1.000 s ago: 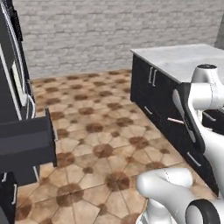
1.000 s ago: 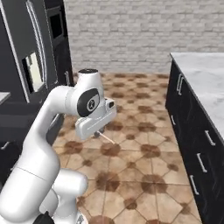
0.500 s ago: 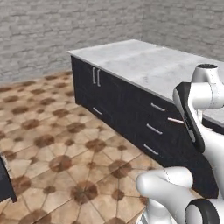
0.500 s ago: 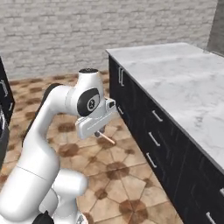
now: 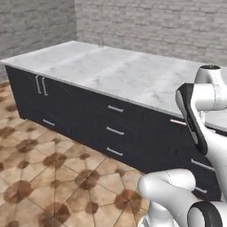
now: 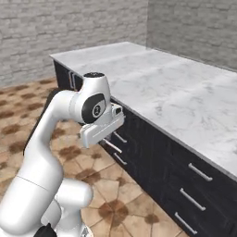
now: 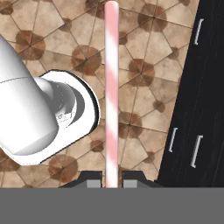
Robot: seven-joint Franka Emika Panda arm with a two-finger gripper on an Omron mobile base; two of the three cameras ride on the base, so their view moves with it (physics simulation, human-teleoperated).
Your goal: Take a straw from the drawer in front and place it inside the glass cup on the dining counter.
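My gripper [image 7: 111,180] is shut on the straw [image 7: 111,87], a thin pink-and-white striped stick that runs straight away from the fingertips [image 7: 92,178] over the tiled floor. From the right base view the gripper [image 6: 105,139] hangs beside the dining counter [image 6: 176,88], with the straw [image 6: 113,146] poking out below it towards the dark base. In the left base view a short piece of the straw [image 5: 177,121] shows beside the arm, in front of the dining counter [image 5: 111,71]. The glass cup shows faintly at the far edge of the counter, and the drawer is out of view.
The counter's dark base [image 5: 88,115] carries small drawers with silver handles [image 5: 115,131] and a pair of cabinet doors [image 5: 40,84] at its far left. Brown patterned floor tiles [image 5: 40,177] lie open in front. A grey brick wall [image 5: 155,22] stands behind.
The whole picture has swung as the base moved: the dark cabinets on the left have gone and the marble counter now lies close ahead. The straw stays in the grip.
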